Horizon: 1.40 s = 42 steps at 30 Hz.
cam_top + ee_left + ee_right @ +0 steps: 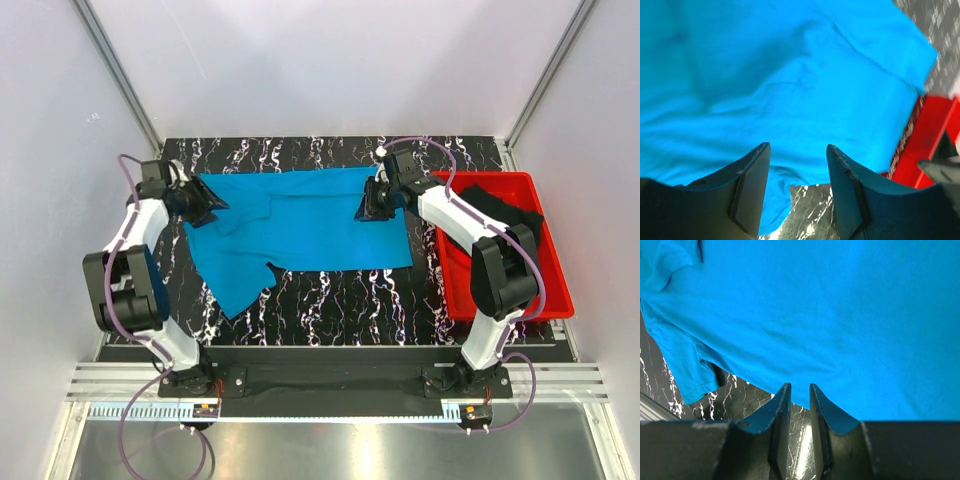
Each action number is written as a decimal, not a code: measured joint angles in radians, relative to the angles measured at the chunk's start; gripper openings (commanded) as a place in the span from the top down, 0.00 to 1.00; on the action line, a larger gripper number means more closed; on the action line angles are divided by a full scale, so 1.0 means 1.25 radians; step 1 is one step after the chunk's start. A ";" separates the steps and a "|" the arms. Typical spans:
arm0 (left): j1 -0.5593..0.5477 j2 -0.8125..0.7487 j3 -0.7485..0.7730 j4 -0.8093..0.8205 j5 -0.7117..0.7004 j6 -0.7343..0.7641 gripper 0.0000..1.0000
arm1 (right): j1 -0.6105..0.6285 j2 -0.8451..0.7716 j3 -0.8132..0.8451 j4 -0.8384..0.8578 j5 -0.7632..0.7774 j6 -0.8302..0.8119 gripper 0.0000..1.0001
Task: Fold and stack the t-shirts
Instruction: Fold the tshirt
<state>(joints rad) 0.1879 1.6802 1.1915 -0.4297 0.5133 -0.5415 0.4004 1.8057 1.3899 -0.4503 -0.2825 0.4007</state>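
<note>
The sky-blue t-shirt lies spread flat on the black marbled table, one sleeve trailing toward the near left. My left gripper is at the shirt's left edge. In the left wrist view the left gripper is open, with the shirt's hem and bare table showing between its fingers. My right gripper hovers over the shirt's far right part. In the right wrist view the right gripper has a narrow gap holding nothing, and the blue cloth starts just past its tips. The black t-shirt lies crumpled in the red tray.
The red plastic tray stands along the table's right side, and its corner shows in the left wrist view. Bare marbled table lies in front of the blue shirt. White walls with metal rails enclose the table.
</note>
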 measured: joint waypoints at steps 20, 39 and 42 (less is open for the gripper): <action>0.006 0.074 0.107 -0.047 -0.103 -0.006 0.59 | 0.075 0.236 0.211 0.143 -0.082 0.103 0.49; 0.032 0.226 0.175 -0.025 -0.099 -0.004 0.60 | 0.189 0.668 0.619 0.368 -0.101 0.348 0.62; 0.033 0.242 0.184 -0.025 -0.099 -0.004 0.60 | 0.189 0.676 0.621 0.364 -0.096 0.354 0.62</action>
<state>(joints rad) 0.2291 1.9831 1.4216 -0.4606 0.3893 -0.5461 0.6369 2.6507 2.1666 0.0048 -0.4030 0.8433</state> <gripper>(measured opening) 0.405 0.383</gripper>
